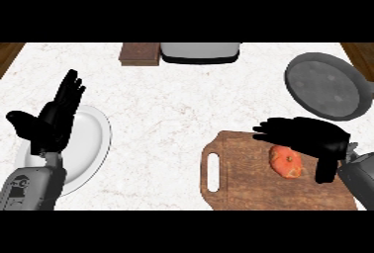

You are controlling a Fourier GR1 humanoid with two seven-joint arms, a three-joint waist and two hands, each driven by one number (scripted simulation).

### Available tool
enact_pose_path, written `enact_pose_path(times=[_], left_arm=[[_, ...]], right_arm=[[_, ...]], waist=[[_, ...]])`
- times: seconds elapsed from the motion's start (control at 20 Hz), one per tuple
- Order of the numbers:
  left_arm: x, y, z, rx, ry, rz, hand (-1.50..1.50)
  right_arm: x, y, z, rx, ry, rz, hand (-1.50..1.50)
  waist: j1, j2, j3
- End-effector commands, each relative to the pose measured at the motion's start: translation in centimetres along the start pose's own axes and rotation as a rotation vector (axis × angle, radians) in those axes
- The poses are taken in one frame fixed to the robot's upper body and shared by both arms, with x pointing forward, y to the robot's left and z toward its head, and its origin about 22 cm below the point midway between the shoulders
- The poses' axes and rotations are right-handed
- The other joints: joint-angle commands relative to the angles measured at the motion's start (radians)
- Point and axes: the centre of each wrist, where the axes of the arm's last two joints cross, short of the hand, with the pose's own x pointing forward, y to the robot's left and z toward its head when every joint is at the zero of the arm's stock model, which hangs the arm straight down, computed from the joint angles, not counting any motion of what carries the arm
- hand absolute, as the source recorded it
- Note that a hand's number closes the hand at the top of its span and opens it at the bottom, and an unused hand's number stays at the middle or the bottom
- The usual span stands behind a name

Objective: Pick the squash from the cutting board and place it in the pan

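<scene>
The cutting board point(248, 190) bore the squash point(286, 162); the right hand point(306, 136) hovered spread above, needing centred fingers round it

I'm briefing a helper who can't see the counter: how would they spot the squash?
Find the wooden cutting board at the counter's near right. The squash lies on it under the right hand. It is the only orange, lumpy thing there.
</scene>
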Motion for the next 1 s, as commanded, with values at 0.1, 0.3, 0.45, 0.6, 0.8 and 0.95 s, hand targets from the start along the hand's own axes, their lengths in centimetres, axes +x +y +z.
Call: enact_pose_path(times=[0.1, 0.3, 0.45, 0.6, 0.8, 0.95], left_arm=[[0.1, -0.6, 0.4, -0.005, 0.008, -0.007, 0.00], [0.0, -0.4, -1.3, 0.001, -0.006, 0.004, 0.00], [0.8, -0.3, 0.6, -0.003, 0.003, 0.005, 0.00], [0.2, -0.5, -0.1, -0.007, 0.012, 0.002, 0.00], [0.2, -0.1, -0.7, 0.011, -0.003, -0.006, 0.00], [0.3, 1.2, -0.9, 0.011, 0.005, -0.003, 0.00]], right_arm=[[-0.6, 1.0, -0.6, 0.065, -0.011, -0.006, -1.50], [-1.3, 2.5, -3.5, 0.078, -0.013, 0.009, -1.50], [0.2, 4.4, -3.2, 0.112, -0.053, 0.011, 1.50], [1.2, 2.2, -3.6, 0.102, -0.136, 0.071, 1.50], [0.0, 3.6, -3.4, 0.090, -0.149, 0.062, 1.50], [1.4, 3.3, -3.5, 0.057, -0.069, 0.017, 1.50]], waist=[[0.001, 0.000, 0.000], [0.003, 0.002, 0.000], [0.001, -0.001, 0.000], [-0.001, -0.001, 0.000], [-0.001, 0.001, 0.000], [-0.007, -0.001, 0.000]])
